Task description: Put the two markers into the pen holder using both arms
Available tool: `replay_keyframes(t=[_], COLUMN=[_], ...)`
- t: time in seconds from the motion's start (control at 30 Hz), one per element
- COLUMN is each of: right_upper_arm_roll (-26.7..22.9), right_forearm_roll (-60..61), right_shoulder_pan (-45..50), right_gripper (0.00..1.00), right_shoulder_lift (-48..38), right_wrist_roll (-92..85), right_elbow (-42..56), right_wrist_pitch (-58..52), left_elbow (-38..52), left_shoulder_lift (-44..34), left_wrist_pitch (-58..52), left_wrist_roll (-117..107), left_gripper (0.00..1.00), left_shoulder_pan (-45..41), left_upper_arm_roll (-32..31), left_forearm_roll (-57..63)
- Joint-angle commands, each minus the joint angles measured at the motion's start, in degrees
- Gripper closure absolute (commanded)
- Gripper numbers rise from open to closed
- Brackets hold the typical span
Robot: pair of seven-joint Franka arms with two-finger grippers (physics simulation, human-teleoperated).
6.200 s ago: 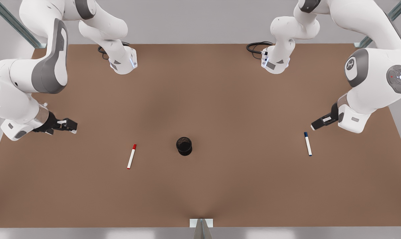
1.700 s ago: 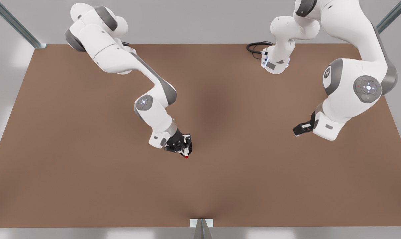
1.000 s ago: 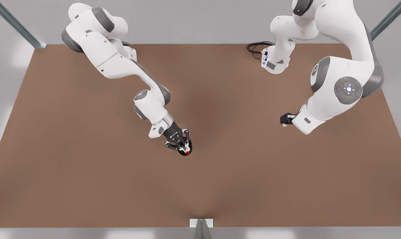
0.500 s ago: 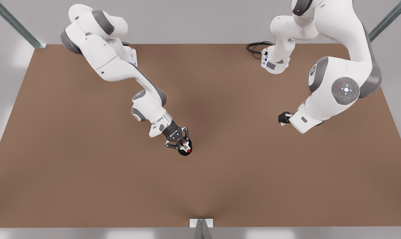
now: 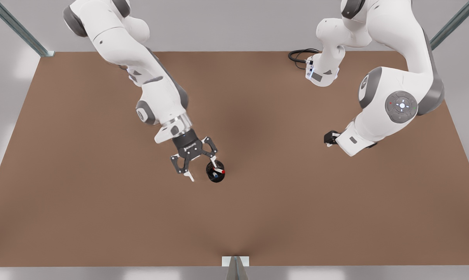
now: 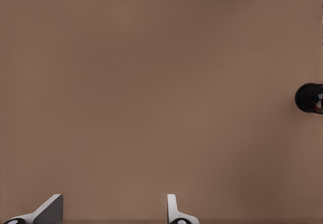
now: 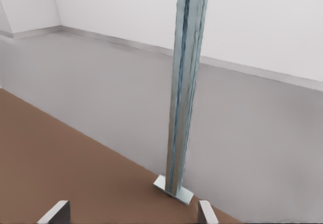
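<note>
In the holder I see both markers now; my left claw has let go, spread wide; right claw waits, fingers apart.

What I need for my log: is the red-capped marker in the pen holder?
In: the red-capped marker leans inside the pen holder; the left gripper has jaws spread, off it.

black pen holder, red-capped marker, brown table

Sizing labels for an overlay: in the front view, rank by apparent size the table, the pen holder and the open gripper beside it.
1. Table.
2. Left gripper, open, though nearer the camera.
3. Pen holder.
</note>
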Motion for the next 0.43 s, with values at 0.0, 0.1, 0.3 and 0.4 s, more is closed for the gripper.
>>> replay_keyframes(t=[0.0,0.1,0.3,0.4], right_upper_arm_roll=[0.1,-23.9,-24.7,-23.7], right_forearm_roll=[13.6,30.3,30.4,30.3], right_shoulder_pan=[-3.9,1.4,-2.3,-2.8], right_gripper=[0.0,0.0,0.0,0.0], right_shoulder_lift=[-2.5,-9.5,5.0,3.7], right_wrist_roll=[8.5,-22.1,-25.9,-26.0], right_elbow=[3.9,2.3,30.1,27.1], right_wrist_pitch=[-47.9,-64.0,-82.1,-78.9], left_elbow=[0.0,0.0,0.0,0.0], left_shoulder_lift=[-0.1,-1.0,-1.1,-1.1], left_wrist_pitch=[0.0,-0.2,-0.3,-0.2], left_wrist_roll=[0.7,1.2,1.1,1.1], left_gripper=[0.0,0.0,0.0,0.0], left_shoulder_pan=[-0.3,0.2,0.2,0.2], left_upper_arm_roll=[0.0,0.3,0.3,0.3], left_forearm_roll=[0.2,0.4,0.4,0.4])
